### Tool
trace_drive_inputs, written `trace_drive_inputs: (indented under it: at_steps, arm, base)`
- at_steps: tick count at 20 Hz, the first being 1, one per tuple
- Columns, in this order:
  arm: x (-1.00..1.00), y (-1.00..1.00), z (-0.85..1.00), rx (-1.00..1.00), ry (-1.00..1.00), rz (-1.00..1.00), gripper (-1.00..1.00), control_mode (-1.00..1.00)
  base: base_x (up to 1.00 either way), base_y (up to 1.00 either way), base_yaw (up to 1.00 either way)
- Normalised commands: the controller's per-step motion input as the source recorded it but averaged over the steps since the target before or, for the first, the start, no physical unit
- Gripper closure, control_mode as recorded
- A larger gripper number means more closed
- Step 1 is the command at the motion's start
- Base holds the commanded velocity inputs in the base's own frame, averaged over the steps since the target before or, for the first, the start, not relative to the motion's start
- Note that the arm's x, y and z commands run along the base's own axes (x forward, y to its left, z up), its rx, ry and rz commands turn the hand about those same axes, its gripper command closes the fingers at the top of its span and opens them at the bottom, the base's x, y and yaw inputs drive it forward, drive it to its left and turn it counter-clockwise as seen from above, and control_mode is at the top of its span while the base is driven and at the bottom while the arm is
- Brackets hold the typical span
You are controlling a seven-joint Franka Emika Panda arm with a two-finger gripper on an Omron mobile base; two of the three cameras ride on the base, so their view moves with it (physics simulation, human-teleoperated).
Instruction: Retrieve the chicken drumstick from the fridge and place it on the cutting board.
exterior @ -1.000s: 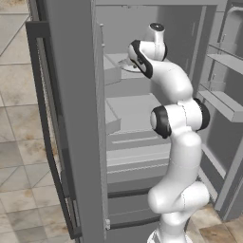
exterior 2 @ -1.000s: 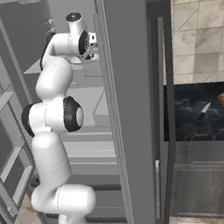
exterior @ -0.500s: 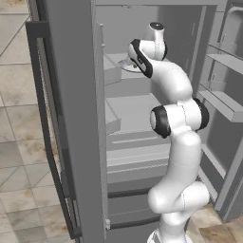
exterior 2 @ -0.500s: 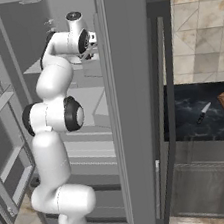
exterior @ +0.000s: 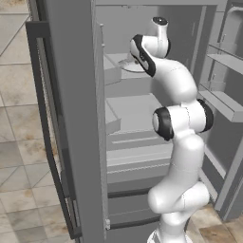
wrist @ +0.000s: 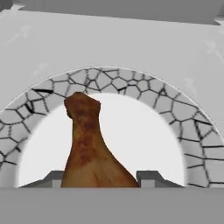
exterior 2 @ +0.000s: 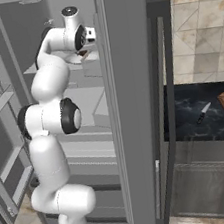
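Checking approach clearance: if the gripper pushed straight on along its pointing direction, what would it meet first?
The chicken drumstick, whose thick end already sits between the fingertips of the gripper. Beyond it lies the white plate with a crackle-patterned rim; depth is hard to judge.

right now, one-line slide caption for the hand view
Gripper fingertips hold a brown club-shaped chicken drumstick above a white plate with a cracked-mosaic rim.

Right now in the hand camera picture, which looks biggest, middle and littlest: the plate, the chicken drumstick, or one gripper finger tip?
1. The plate, spanning nearly the whole width.
2. The chicken drumstick held above it; it sits close to the camera, so it may look bigger than it is.
3. A finger tip, just a small grey block at the bottom.
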Motion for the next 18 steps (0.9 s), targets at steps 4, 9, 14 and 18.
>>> trace_drive_inputs:
  at_steps: [4,9,14,18]
  arm:
    - [-0.69,0.18,0.2,-0.01,-0.22,0.0,1.0,-1.0]
    - [-0.82,0.32,0.09,-0.02,-0.15,0.03,1.0,-1.0]
    - [-0.98,0.22,0.02,-0.01,-0.13,0.06,1.0,-1.0]
    - [-1.0,0.02,0.1,0.0,-0.16,0.06,1.0,-1.0]
  base:
    - [0.0,0.0,0.0]
    - [0.0,0.0,0.0]
    - [0.0,0.0,0.0]
    - [0.0,0.0,0.0]
